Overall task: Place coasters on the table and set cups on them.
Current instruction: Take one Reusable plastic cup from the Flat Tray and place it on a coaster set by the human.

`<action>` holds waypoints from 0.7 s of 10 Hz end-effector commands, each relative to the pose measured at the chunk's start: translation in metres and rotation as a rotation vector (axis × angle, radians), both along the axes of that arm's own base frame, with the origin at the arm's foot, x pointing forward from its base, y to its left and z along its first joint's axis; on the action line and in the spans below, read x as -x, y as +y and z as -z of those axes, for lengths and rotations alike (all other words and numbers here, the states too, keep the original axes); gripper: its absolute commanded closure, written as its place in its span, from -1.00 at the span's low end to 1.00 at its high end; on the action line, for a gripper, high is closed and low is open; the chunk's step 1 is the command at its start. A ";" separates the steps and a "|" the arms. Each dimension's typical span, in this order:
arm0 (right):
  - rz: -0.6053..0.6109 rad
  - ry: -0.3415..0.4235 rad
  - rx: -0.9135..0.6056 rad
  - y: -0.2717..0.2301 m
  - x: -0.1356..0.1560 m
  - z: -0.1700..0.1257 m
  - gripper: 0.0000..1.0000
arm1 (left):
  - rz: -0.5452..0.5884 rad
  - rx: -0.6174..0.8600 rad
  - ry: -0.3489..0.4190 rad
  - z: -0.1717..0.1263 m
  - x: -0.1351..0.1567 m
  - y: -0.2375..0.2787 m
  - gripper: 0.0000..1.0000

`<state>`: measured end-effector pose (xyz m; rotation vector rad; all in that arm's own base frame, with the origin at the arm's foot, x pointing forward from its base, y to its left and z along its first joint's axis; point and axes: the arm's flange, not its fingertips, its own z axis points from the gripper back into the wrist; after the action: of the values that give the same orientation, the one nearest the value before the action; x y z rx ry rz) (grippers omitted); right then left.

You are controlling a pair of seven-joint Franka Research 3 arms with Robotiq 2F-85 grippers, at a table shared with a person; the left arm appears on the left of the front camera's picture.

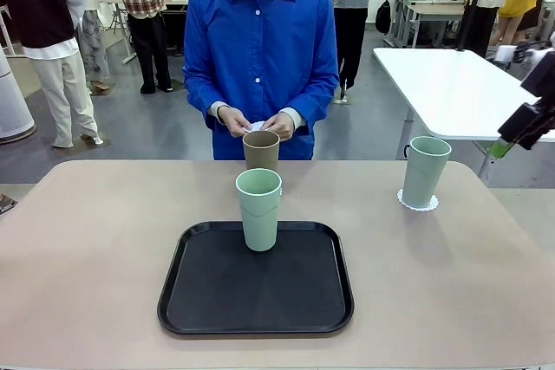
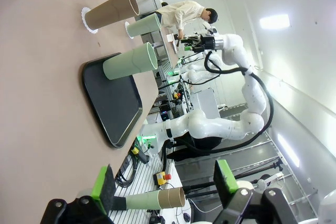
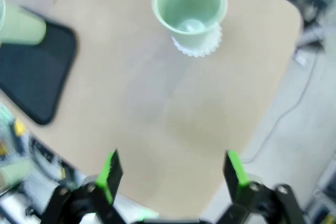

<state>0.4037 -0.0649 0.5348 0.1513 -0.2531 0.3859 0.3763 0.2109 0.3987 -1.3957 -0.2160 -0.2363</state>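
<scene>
the left gripper (image 2: 164, 184) hangs with its jaws spread wide, holding nothing, facing along the beige table (image 1: 87, 240). at the table's middle lies a black tray (image 1: 208, 301), and a mint cup (image 1: 259, 210) stands upright at its far edge. just behind the tray, the tan cup (image 1: 261, 151) stands on a lacy coaster (image 2: 86, 19). beyond it, the person's hands (image 1: 279, 125) hold a white coaster (image 1: 257, 126) above the table's far edge. toward the far right corner, the second mint cup (image 1: 424, 171) stands upright on a scalloped coaster (image 1: 418, 204). the right gripper (image 3: 172, 174) hovers high near the table's right edge, jaws wide apart and empty.
</scene>
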 end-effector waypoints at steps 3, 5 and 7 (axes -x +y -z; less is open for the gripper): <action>0.243 0.158 -0.019 0.011 0.053 -0.014 -1.00 | -0.001 0.004 -0.008 -0.002 0.001 0.002 -0.99; 0.208 0.065 -0.038 0.000 0.042 -0.019 -1.00 | -0.001 0.004 -0.008 -0.002 0.001 0.002 -0.99; 0.204 0.107 -0.296 -0.031 0.054 -0.020 -1.00 | -0.001 0.004 -0.008 -0.002 0.001 0.002 -0.99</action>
<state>0.3507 -0.0704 0.5565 0.2542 -0.1953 0.1270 0.3763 0.2112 0.3987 -1.3955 -0.2162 -0.2358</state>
